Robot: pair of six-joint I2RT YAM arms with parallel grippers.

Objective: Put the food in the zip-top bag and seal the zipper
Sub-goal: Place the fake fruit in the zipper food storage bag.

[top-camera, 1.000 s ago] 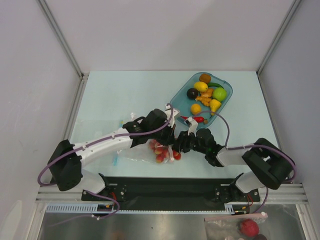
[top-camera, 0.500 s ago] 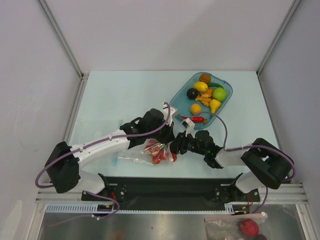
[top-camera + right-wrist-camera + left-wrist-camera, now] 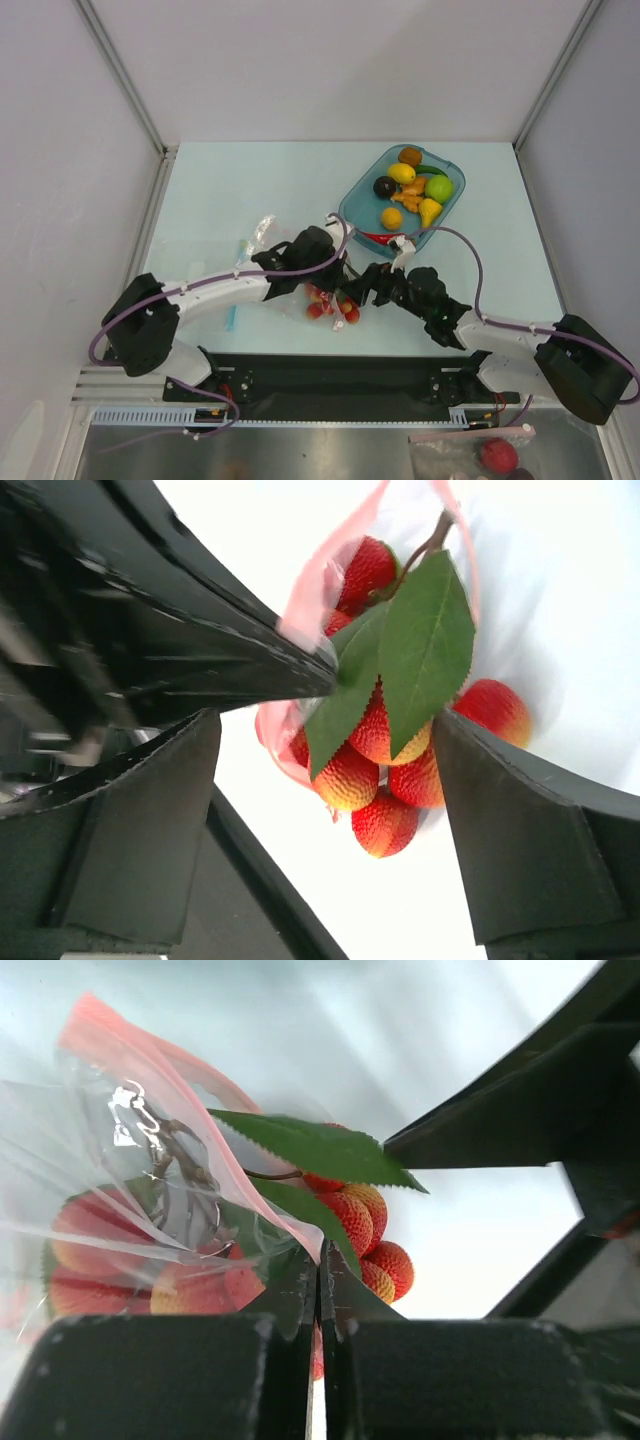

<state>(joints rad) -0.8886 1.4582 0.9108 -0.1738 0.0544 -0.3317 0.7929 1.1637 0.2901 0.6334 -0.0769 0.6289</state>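
On the far right of the table (image 3: 250, 190) the teal tray (image 3: 358, 185) holds loose pieces: a yellow lemon (image 3: 402, 172), a dark plum (image 3: 384, 187), a green fruit (image 3: 438, 188) and an orange one (image 3: 392, 217). The light-blue zipper strip of a flat, clear bag lies near the near edge, left of the middle. Below that edge, off the table, is another bag with a red ball (image 3: 497, 453).

From above, both arms meet over the middle of the near edge and hide most of the zip-top bag (image 3: 130, 1160). The left gripper (image 3: 320, 1280) is pinched tight on the bag's film at its mouth. The right gripper (image 3: 328, 730) stands wide, one finger either side of the berry cluster (image 3: 330, 305) and not touching it.

The cluster is bumpy red-orange balls on a stem with serrated green leaves (image 3: 425, 640). Some berries sit behind the clear, crinkled plastic; others and the leaves poke out past the pink zipper (image 3: 325, 570), which gapes unsealed
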